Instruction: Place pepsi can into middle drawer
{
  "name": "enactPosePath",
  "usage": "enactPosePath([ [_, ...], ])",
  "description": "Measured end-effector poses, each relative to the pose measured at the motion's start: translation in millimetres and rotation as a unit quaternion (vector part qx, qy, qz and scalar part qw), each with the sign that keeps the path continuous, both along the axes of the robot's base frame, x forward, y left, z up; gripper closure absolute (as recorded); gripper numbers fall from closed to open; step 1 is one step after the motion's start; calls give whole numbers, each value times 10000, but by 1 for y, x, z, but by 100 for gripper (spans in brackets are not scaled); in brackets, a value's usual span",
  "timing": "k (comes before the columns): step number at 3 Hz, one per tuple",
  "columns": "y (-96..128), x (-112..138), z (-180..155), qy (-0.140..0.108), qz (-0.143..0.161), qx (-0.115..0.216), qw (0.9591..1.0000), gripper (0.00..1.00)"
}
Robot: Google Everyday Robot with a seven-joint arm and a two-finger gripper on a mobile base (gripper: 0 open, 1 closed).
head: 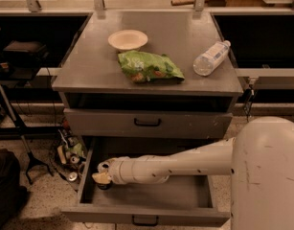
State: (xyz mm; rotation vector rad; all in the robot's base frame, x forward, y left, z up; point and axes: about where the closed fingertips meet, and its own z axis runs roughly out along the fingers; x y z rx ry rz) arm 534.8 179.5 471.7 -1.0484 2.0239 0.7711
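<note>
The middle drawer stands pulled out, its shallow grey interior open to view and its front panel with the black handle nearest the camera. The robot's white arm reaches across it from the right, and the tool sits low inside the drawer at its left end, close to the left wall. The tool is closed. The pepsi can shows only as a small dark shape directly under the tool's tip, down by the drawer floor; its markings cannot be made out, but the tool grips it. Above the open drawer, the upper drawer front is closed. On the table lie a pale bowl, a green snack bag just in front of it, and a clear water bottle on its side near the right edge.
</note>
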Motion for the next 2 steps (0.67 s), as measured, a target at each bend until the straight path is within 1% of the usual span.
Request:
enactPosePath([
  [1,-15,3,-9,10,-164,26,9999,100],
  [2,-27,5,-15,24,-333,66,9994,81],
])
